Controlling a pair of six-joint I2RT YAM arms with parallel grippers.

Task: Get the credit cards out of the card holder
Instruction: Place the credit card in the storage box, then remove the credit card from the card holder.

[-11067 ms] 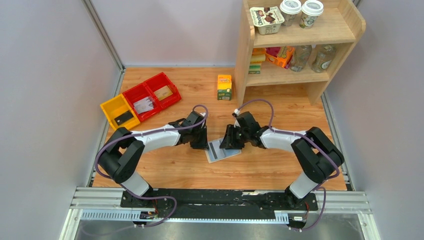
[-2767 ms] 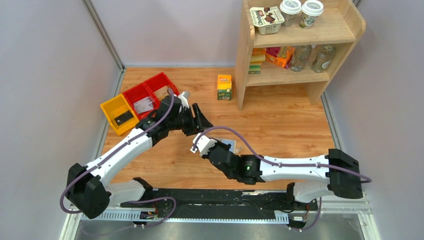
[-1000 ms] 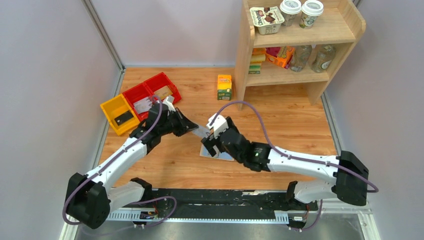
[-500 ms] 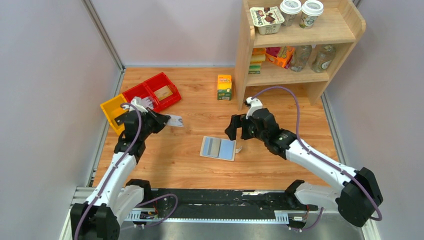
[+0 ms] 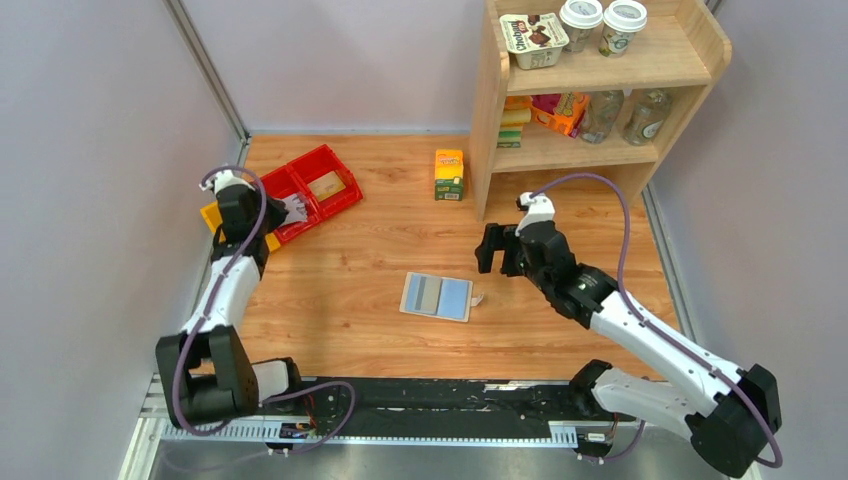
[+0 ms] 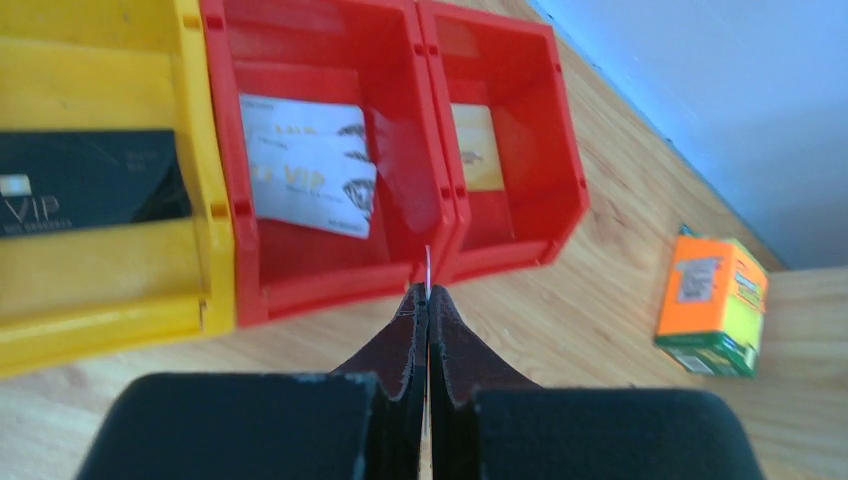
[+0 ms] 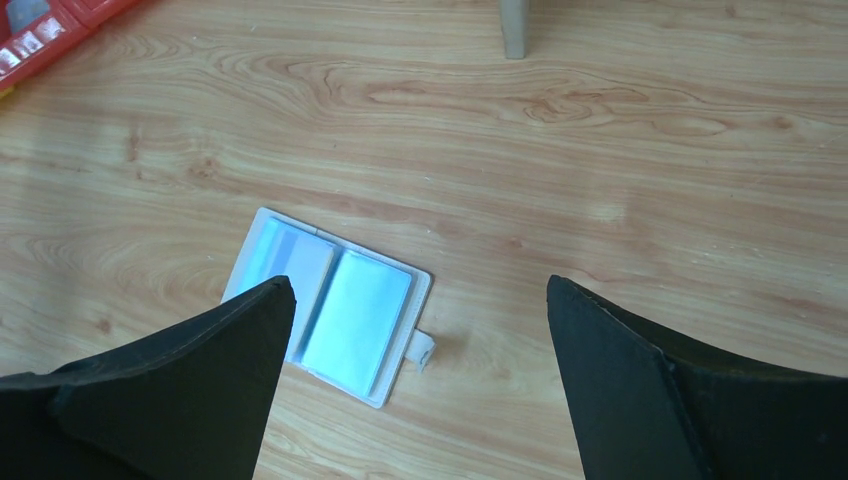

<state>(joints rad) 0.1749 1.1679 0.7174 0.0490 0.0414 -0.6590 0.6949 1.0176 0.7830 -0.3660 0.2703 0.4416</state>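
Card holder [image 5: 436, 297] open flat, long axis left-right — tab [image 5: 478, 298] pointing right

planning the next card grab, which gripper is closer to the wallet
Right. The right gripper hovers open just right of the wallet; the left gripper is far off by the red bins, shut on a card.

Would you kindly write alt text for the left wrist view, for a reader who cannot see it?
The left fingers pinch a thin credit card, seen edge-on, over two red bins; these and a yellow bin beside them each hold a card. An orange carton stands on the wooden table.
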